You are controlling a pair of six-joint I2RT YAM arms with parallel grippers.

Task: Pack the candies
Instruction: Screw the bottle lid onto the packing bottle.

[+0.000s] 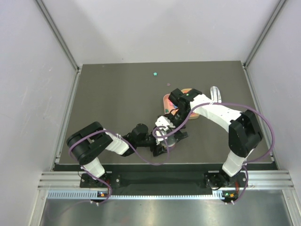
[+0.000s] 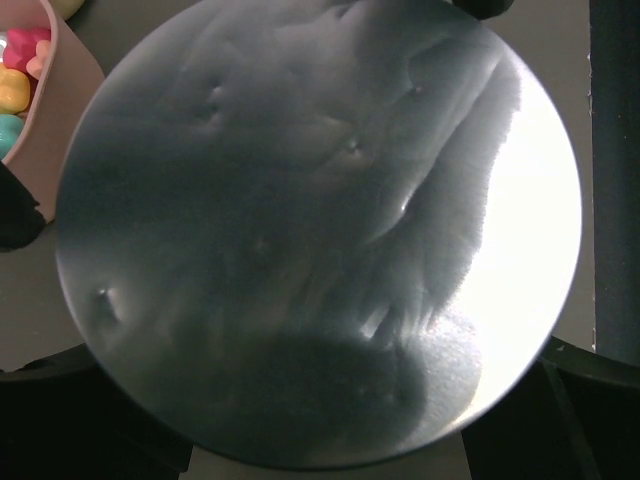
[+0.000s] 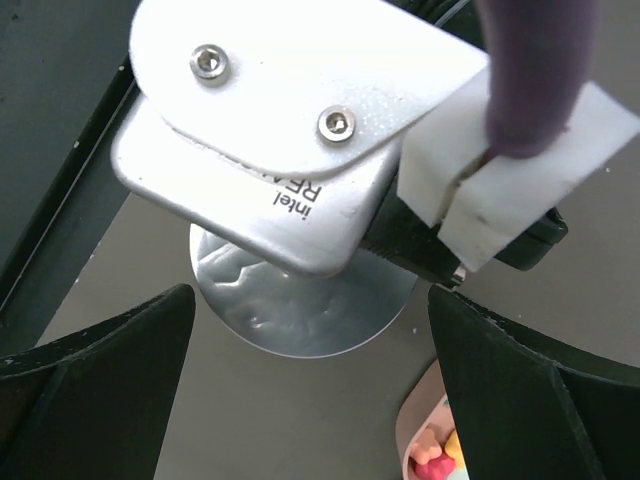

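The candies (image 2: 18, 75) are small bright sweets lying in a pink bowl (image 1: 168, 100). They show at the top left of the left wrist view and at the bottom of the right wrist view (image 3: 435, 462). My left gripper (image 1: 164, 143) is near the table's front, next to the bowl. A round, dented silver disc (image 2: 320, 230) fills its view and covers its fingers (image 2: 595, 400) except at the bottom corners. The disc sits between the jaws. My right gripper (image 3: 310, 400) is open and empty. It hovers over the left wrist camera (image 3: 270, 120) and the disc (image 3: 300, 315).
Two loose candies (image 1: 155, 73) lie on the dark table (image 1: 117, 103) beyond the bowl. A silvery scoop-like object (image 1: 215, 92) lies right of the bowl, behind the right arm. Metal rails and white walls border the table.
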